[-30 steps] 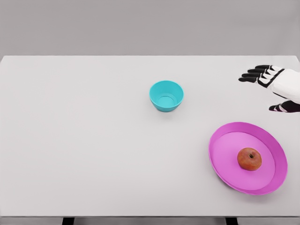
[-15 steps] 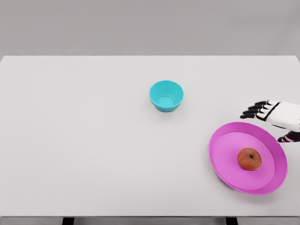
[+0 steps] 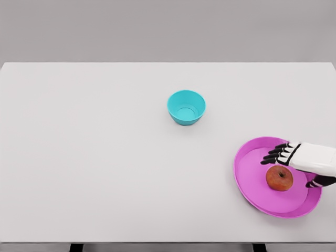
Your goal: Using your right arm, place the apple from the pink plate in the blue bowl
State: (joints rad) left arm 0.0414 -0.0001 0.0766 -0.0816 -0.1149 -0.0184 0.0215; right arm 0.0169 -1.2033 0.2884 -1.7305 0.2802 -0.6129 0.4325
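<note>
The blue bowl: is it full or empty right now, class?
Empty. The blue bowl shows only its bare inside; the apple sits on the pink plate.

R hand (image 3: 299, 160): white shell, black fingers (image 3: 274, 155).

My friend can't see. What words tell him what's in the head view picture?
A white robot right hand, fingers spread, hovers by a red apple on a pink plate, at the right of a white table. A blue bowl stands near the middle.
</note>
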